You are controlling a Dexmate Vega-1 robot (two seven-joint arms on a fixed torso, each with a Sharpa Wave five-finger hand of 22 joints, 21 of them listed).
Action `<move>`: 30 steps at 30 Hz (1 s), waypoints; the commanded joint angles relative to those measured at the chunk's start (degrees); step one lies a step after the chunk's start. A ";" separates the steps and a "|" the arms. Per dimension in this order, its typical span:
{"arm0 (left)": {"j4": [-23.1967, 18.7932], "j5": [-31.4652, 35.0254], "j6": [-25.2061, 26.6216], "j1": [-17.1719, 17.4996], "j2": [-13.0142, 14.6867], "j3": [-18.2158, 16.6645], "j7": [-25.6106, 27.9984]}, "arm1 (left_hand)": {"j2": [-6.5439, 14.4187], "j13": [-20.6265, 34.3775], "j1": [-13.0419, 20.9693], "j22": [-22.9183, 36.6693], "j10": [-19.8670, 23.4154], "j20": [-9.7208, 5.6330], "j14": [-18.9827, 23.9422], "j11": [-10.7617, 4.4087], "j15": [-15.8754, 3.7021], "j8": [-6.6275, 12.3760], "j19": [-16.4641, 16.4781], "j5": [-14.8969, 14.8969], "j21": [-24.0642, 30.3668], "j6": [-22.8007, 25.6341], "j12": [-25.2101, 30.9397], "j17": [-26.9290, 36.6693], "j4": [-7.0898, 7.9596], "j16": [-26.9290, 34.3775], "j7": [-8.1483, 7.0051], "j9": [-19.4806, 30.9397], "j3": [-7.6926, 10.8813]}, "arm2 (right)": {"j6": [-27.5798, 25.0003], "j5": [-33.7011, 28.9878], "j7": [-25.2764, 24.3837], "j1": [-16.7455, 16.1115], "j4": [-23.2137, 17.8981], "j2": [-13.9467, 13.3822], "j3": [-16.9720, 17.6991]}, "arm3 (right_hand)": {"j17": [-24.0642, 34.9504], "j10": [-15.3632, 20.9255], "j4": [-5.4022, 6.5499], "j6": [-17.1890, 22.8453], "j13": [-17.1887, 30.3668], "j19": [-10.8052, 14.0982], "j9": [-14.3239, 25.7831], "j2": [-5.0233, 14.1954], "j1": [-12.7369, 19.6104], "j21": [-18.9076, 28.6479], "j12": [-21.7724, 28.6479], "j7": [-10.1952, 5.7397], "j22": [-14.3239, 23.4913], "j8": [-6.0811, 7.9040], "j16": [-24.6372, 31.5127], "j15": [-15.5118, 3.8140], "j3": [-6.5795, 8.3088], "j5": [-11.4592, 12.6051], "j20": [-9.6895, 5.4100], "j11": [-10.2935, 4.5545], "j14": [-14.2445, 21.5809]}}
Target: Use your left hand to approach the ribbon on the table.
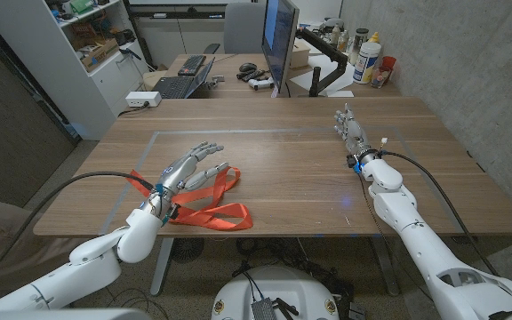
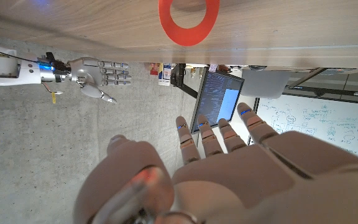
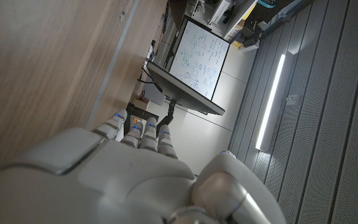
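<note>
The ribbon (image 1: pixel 210 203), orange-red and lying in loose loops, was seen on the near left part of the wooden worktop (image 1: pixel 300 169) in the head view. The left hand (image 1: pixel 185 171) was found over the ribbon's left portion, its fingers (image 1: pixel 210 149) spread apart and stretched toward the far side, with nothing held in them; whether the hand touched the ribbon could not be told. One strand of the ribbon was seen to pass beneath the wrist, and the larger loop lay just to the right of the hand, nearer the front edge. In the left wrist view a curved piece of the ribbon (image 2: pixel 189 22) was shown on the worktop beyond the extended fingers (image 2: pixel 211 142) (the picture being turned upside down).

The right hand (image 1: pixel 353 133) was seen well apart above the right side of the worktop, turned edge-down with its fingers straight, close together and holding nothing. The same hand (image 2: pixel 95 73) was also caught in the left wrist view. A monitor (image 1: pixel 278 40) was seen on a desk beyond the far edge.
</note>
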 commanded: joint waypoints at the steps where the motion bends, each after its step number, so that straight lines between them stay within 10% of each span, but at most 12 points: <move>1: -1.48 -0.60 1.60 2.30 0.71 -0.20 -1.09 | -0.04 0.19 0.58 0.05 -0.15 -0.15 -0.24 0.09 -3.26 -0.22 -0.18 0.63 -0.03 -0.25 -0.19 0.11 -0.23 -0.20 0.07 0.14 -0.09 | -0.05 -0.27 -0.54 0.19 0.02 -0.16 -0.01 | 0.09 -0.59 0.22 -0.27 0.23 -0.33 0.34 2.26 0.20 -0.01 -0.28 0.09 0.33 -0.04 0.08 -0.12 0.21 0.18 0.11 0.14 -0.37; 30: -0.30 1.17 -2.09 4.83 1.55 0.60 0.85 | 0.09 0.21 0.84 0.09 0.30 -1.34 -1.09 0.12 -3.05 -0.32 -0.46 1.06 -0.20 0.63 -0.25 0.17 -0.31 -0.41 0.16 0.16 -0.16 | -1.09 -0.76 -0.55 -0.27 -1.04 -0.72 -0.07 | 0.09 -0.93 0.22 -0.34 0.23 -0.78 0.35 2.25 0.19 -0.12 -0.34 0.17 0.33 0.01 -0.03 -0.10 0.30 0.17 -0.05 -0.05 -0.79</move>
